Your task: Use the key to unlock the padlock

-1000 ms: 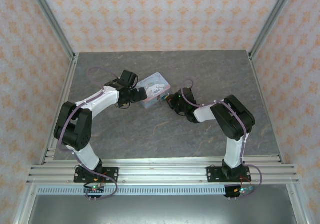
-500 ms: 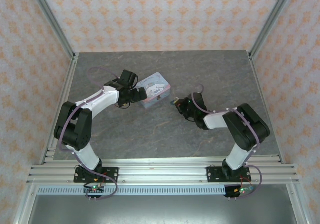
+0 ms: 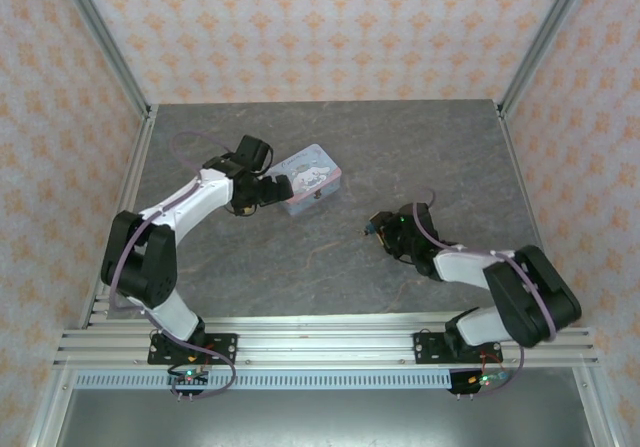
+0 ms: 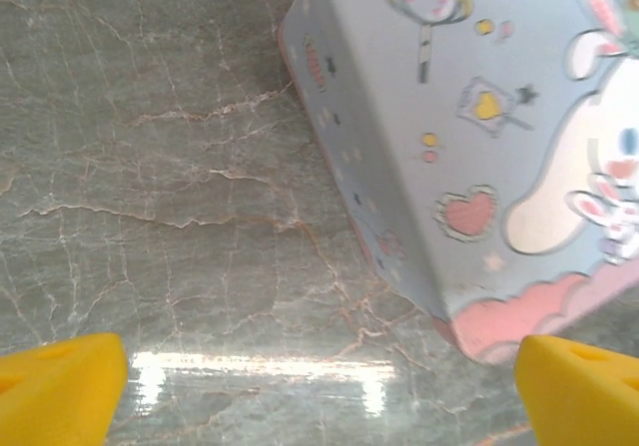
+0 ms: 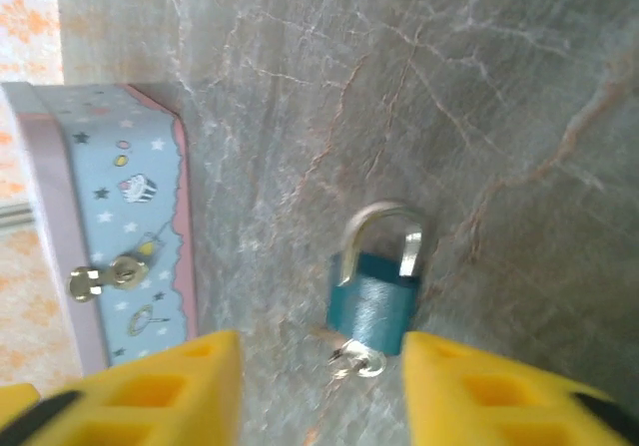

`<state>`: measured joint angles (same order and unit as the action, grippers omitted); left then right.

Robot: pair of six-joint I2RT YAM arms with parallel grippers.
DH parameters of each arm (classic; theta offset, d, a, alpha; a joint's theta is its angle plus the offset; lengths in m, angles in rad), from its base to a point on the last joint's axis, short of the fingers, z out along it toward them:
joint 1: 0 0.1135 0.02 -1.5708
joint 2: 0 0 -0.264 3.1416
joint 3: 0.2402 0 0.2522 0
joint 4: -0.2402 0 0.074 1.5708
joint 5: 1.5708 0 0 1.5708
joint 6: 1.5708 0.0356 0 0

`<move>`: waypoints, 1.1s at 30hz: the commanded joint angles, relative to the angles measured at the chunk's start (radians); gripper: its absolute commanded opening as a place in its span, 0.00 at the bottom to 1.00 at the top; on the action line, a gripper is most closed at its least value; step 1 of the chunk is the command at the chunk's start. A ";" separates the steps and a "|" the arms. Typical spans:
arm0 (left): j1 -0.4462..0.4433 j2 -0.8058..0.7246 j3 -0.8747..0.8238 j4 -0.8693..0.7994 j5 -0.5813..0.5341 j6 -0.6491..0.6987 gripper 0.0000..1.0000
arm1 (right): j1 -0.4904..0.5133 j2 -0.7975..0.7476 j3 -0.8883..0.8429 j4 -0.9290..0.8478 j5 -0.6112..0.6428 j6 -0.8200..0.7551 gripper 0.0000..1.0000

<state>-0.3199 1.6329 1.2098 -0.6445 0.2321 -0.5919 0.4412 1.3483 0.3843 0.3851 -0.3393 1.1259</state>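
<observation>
Right arm, nearest my end: right gripper [image 5: 319, 358] sits low over the grey marbled table [image 3: 250, 267]. Its yellow fingers [image 5: 150, 391] are parted to a middling gap and grip nothing.

Just past those fingers, in line with the gap, the padlock [image 5: 371, 308] lies flat on the table. Its teal body is toward the gripper and the silver shackle [image 5: 384, 231] points away. The key [image 5: 354, 362] sits at the body's near end, at the keyhole, with clear table between it and either finger. I cannot tell whether the shackle is sprung or seated; the wrist picture is soft there.

Further out, to the left: the pale blue cartoon tin [image 3: 310, 177], apart from the padlock, with a small metal latch [image 5: 105, 279] on the wall facing the right wrist camera.

Left gripper [image 4: 319, 391] is at the tin's left end, spread to its widest and holding nothing. Its yellow fingertips [image 4: 60, 391] flank a tin corner, which lies close to the right-hand tip. I cannot judge whether they touch.
</observation>
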 commanded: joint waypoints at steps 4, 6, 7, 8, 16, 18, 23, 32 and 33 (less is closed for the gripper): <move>0.020 -0.125 0.062 -0.083 0.016 0.025 1.00 | -0.029 -0.256 -0.006 -0.292 0.037 -0.056 0.66; 0.027 -0.160 0.069 -0.092 0.011 0.030 1.00 | -0.054 -0.339 0.004 -0.363 0.033 -0.071 0.70; 0.030 -0.172 0.074 -0.099 0.006 0.034 1.00 | -0.068 -0.372 0.013 -0.397 0.033 -0.082 0.72; 0.034 -0.189 0.079 -0.107 -0.004 0.042 1.00 | -0.086 -0.404 0.029 -0.435 0.028 -0.101 0.75; 0.039 -0.352 0.046 -0.067 -0.318 0.154 1.00 | -0.219 -0.426 0.315 -0.753 0.083 -0.399 0.94; 0.039 -0.419 -0.019 0.016 -0.427 0.203 1.00 | -0.246 -0.405 0.396 -0.808 0.164 -0.479 0.97; 0.039 -0.554 -0.201 0.232 -0.619 0.327 1.00 | -0.258 -0.377 0.477 -0.775 0.464 -0.661 0.99; 0.071 -0.624 -0.458 0.572 -0.708 0.493 1.00 | -0.285 -0.298 0.207 -0.235 0.843 -0.993 0.99; 0.083 -0.616 -0.479 0.615 -0.707 0.500 1.00 | -0.289 -0.275 0.174 -0.170 0.847 -1.007 0.99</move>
<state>-0.2649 1.0233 0.7834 -0.2382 -0.4038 -0.1730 0.1658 1.0328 0.6163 -0.0204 0.3534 0.2554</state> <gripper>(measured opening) 0.998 0.992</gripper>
